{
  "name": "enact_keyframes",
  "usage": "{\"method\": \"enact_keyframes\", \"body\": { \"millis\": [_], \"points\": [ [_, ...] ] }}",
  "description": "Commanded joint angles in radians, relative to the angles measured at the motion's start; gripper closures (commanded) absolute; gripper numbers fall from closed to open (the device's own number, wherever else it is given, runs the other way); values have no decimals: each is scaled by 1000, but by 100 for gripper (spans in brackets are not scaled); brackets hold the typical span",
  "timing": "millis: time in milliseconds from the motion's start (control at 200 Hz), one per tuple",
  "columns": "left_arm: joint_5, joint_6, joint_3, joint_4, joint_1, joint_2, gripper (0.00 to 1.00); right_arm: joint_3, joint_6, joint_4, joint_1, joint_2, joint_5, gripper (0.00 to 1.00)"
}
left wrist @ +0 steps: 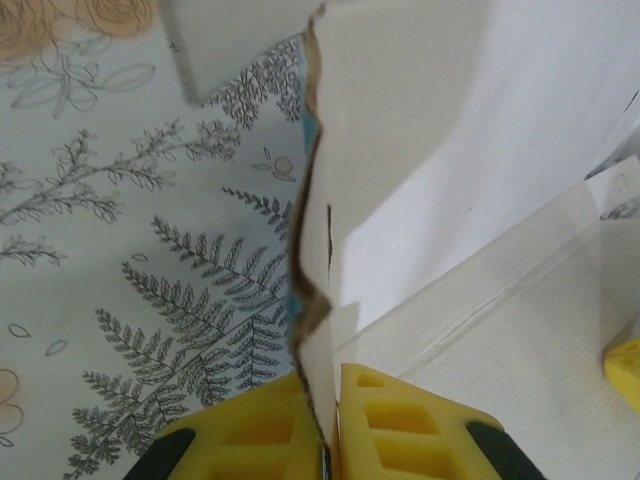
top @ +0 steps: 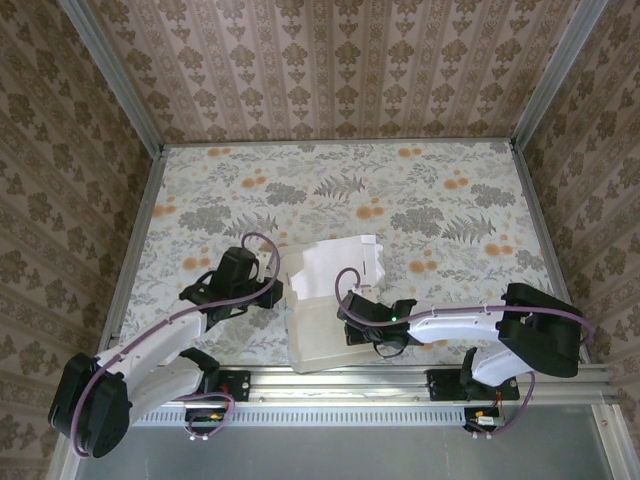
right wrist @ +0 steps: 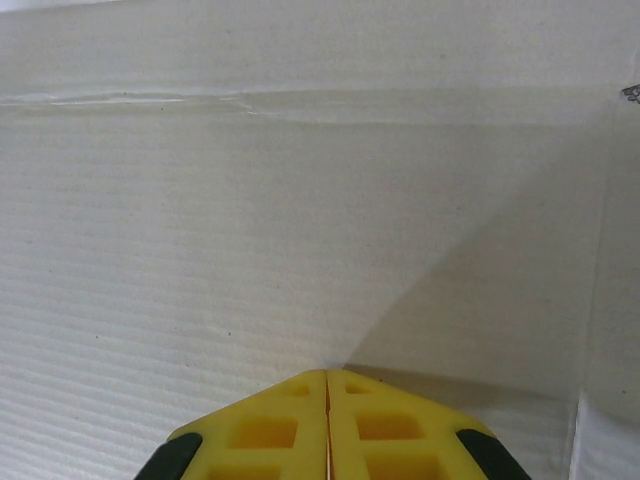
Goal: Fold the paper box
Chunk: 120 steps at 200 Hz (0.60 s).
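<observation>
The paper box (top: pixel 322 345) lies on the flowered table (top: pixel 450 190), in the near middle part and close to the metal rail (top: pixel 400 380) at the near edge, between the two arms. Its white face is up. The far part of the card stands up in bent flaps, while the near part lies flatter. The left gripper (top: pixel 277 290) is at the left edge of the card. From the left wrist, its yellow fingers (left wrist: pixel 400 425) are pressed together on that thin edge, which runs up between them. A narrow strip of turquoise shows along the same edge, and the table's fern print (left wrist: pixel 150 300) lies to the left of it. The right gripper (top: pixel 348 307) reaches in from the right and sits over the middle of the card. In the right wrist view its yellow fingers (right wrist: pixel 390 430) are pressed flat against each other with nothing seen between them, their tip right at the ribbed white surface, which has a crease line running across farther on. Whether the tip touches the card or hangs just above it cannot be told.
</observation>
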Motion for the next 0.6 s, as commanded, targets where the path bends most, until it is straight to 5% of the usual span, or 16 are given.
{"method": "enact_keyframes", "body": {
  "millis": [0,595],
  "points": [
    [-48,-24,-19,38,-25,-8,90,4,61,-3,13,24,62,90],
    [-32,35,-17,401,-67,153,100,-63,342,67,24,13,263,91]
  ]
}}
